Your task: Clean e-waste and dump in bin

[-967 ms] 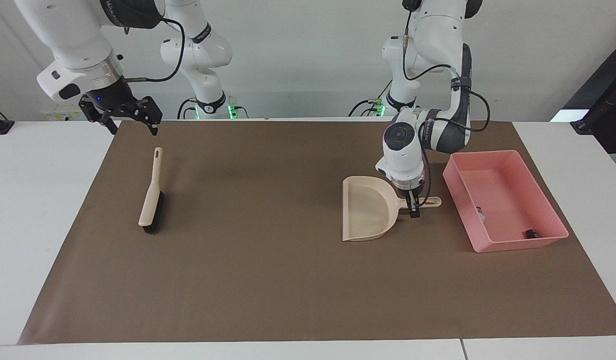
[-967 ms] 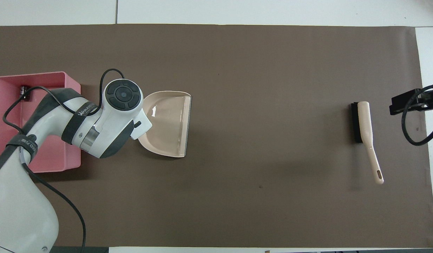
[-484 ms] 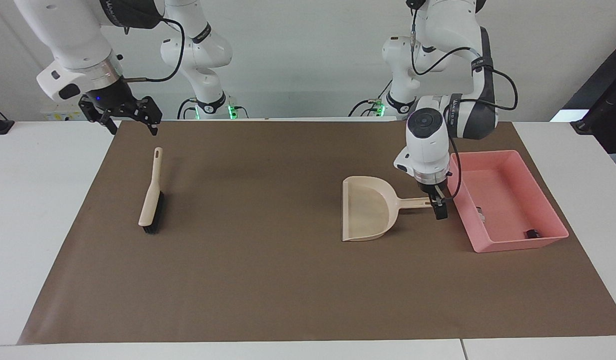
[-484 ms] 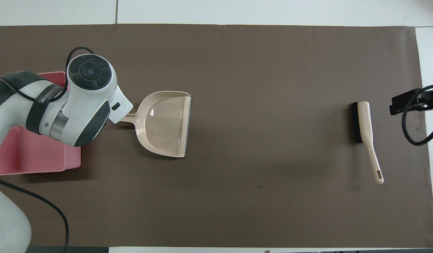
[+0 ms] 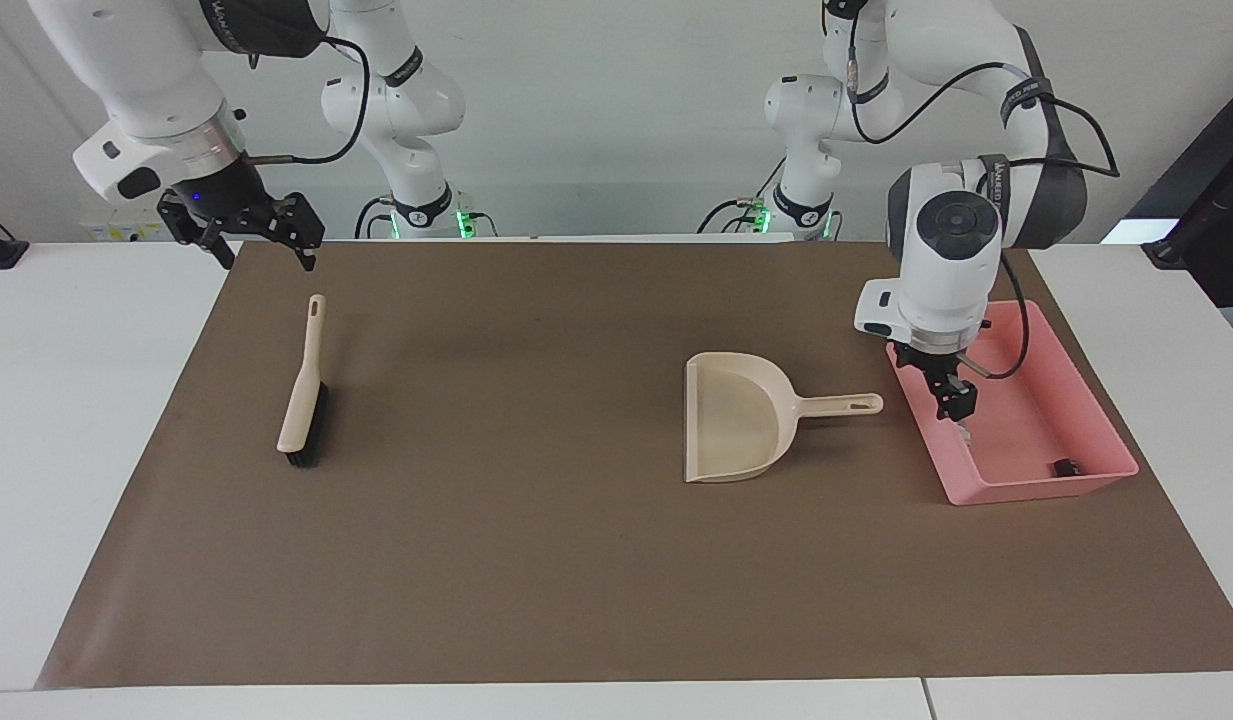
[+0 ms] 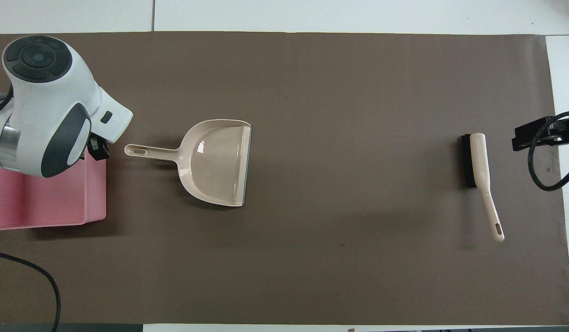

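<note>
A brown mat covers most of the table, with wide bare room between the dustpan and the brush, which lies near the mat's edge at the right arm's end. The pink bin sits at the mat's edge at the left arm's end. The left gripper hangs over the bin, jaws released and holding nothing. A dark scrap lies in the bin's corner farthest from the robots; a pale scrap peeks out just under the fingertips, hard to make out. From overhead the arm hides both. The right gripper waits, spread wide, over the mat's edge.
</note>
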